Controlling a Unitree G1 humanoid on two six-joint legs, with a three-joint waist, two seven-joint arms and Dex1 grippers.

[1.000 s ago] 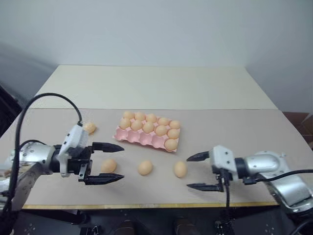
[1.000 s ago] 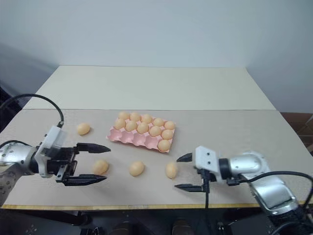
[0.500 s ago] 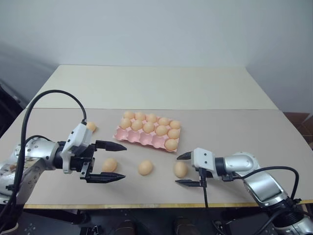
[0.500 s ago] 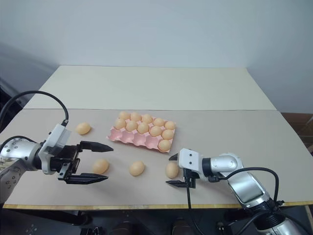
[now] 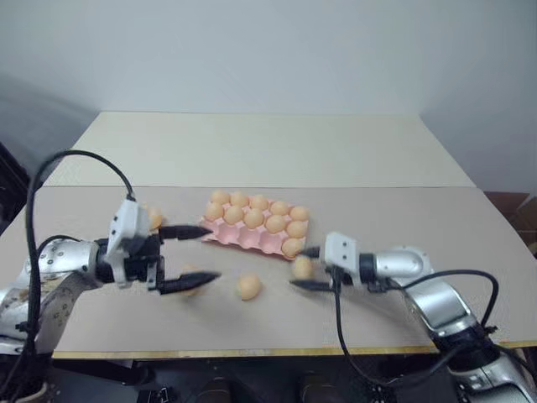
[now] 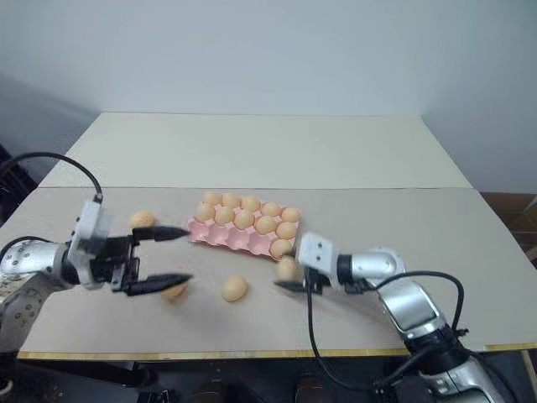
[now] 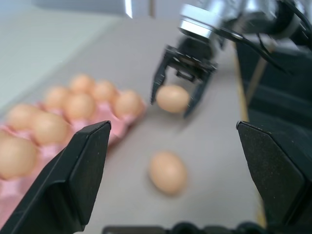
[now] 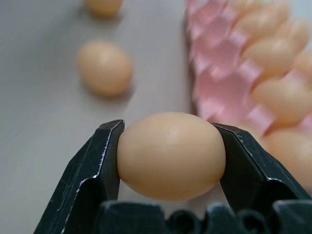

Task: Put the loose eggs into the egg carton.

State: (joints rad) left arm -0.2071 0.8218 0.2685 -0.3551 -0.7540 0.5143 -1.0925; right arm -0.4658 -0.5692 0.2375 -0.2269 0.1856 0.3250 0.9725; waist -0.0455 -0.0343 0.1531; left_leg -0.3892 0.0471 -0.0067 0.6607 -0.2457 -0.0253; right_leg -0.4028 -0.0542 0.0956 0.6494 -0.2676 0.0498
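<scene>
The pink egg carton lies mid-table, holding several eggs, with bare cups in its near row. My right gripper is shut on one pale orange egg, held just above the table beside the carton's near right corner. A second loose egg lies on the table between my grippers. A third egg rests under the lower finger of my left gripper, which is open and holds nothing. A fourth egg lies behind that gripper, left of the carton.
The tan table ends close in front of my grippers, and a paler board extends behind it. Black cables loop off both wrists. There is free room right of the carton.
My right gripper moved in around the rightmost loose egg, shut on it and carried it up toward the carton. My left gripper rose a little and stayed open.
</scene>
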